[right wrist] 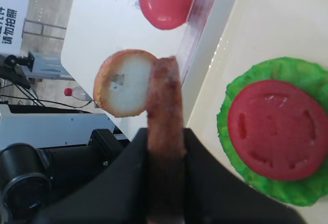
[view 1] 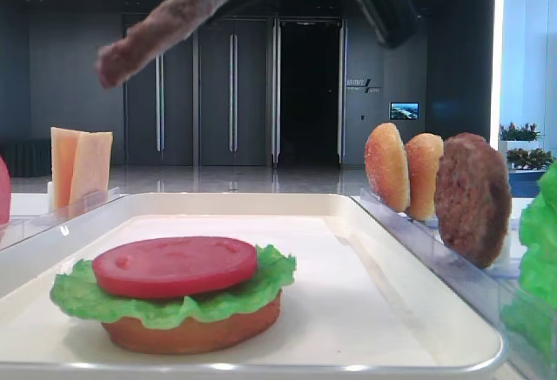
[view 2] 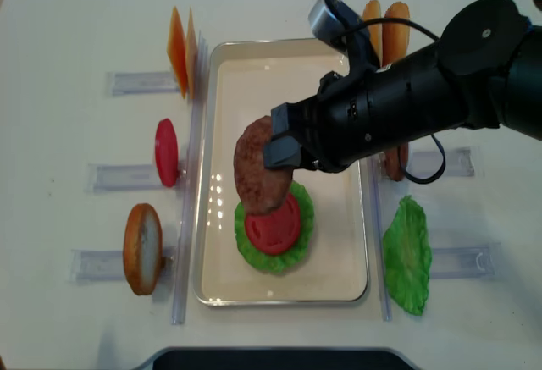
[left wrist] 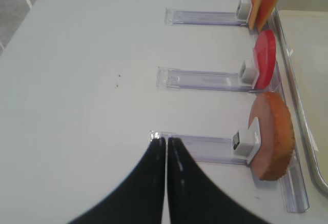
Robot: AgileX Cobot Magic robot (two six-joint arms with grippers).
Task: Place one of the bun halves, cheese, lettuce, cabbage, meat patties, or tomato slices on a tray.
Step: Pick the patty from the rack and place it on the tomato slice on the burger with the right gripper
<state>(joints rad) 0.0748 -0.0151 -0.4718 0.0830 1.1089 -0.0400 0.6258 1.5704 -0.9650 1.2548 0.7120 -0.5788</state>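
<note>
My right gripper (view 2: 284,148) is shut on a brown meat patty (view 2: 254,175), held edge-on above the cream tray (view 2: 254,57). In the right wrist view the patty (right wrist: 165,106) stands clamped between the black fingers (right wrist: 128,167). Just below and to one side, a bun half (view 1: 191,332), lettuce (view 1: 78,297) and a tomato slice (view 1: 174,265) lie stacked on the tray. My left gripper (left wrist: 166,141) is shut and empty, over the table at the end of a clear rail (left wrist: 205,146), left of a standing bun half (left wrist: 271,137).
Clear rails flank the tray. On the left stand cheese slices (view 2: 182,48), a tomato slice (view 2: 166,151) and a bun half (view 2: 142,248). On the right stand two bun halves (view 1: 405,170), another patty (view 1: 472,197) and a lettuce leaf (view 2: 408,256).
</note>
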